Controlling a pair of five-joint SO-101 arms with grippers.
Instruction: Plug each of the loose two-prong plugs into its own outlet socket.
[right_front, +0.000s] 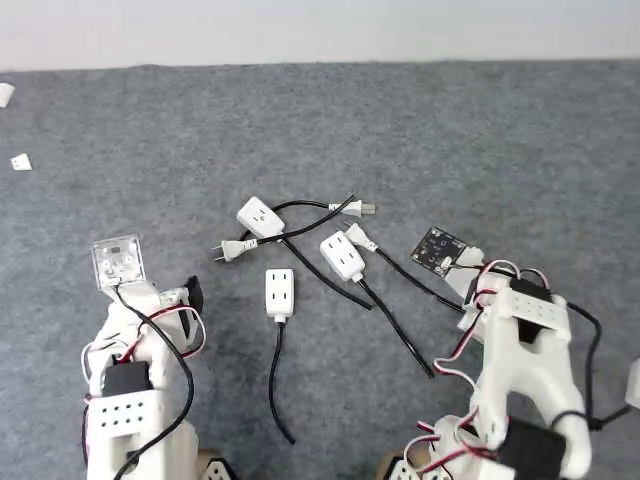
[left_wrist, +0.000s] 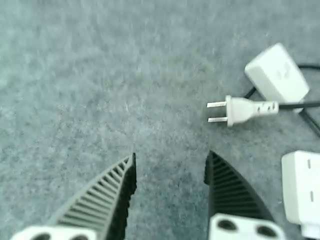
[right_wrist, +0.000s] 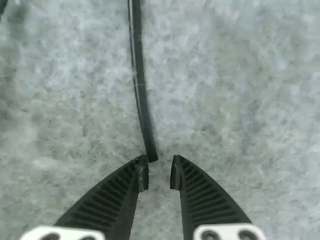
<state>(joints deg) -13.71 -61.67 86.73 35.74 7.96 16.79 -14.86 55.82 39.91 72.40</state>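
Nearest the arms, the left gripper (left_wrist: 171, 167) is seen low over the grey felt-covered table (right_front: 480, 130), its black ribbed jaws spread wide with nothing between them. The right gripper (right_wrist: 159, 169) is held over the same surface, its jaws parted by only a narrow gap and empty. The cut end of a thin black cord (right_wrist: 140, 80) lies just ahead of one fingertip.

Just beyond the left gripper, a white two-prong plug (left_wrist: 242, 110) on a black cord lies flat and unplugged, its prongs turned away from the sockets. Three white rectangular plastic outlet sockets are spread across the middle of the table. The nearest socket (right_front: 279, 292) has its cord trailing back toward the arms, a second socket (right_front: 343, 256) lies to its right, and a third socket (right_front: 260, 217) lies farther off, near the first plug. A second white plug (right_front: 360, 238) lies loose just beside the second socket, and a third white plug (right_front: 360, 208) is seen farther back still. Two white scraps (right_front: 20, 162) lie at the far left edge.
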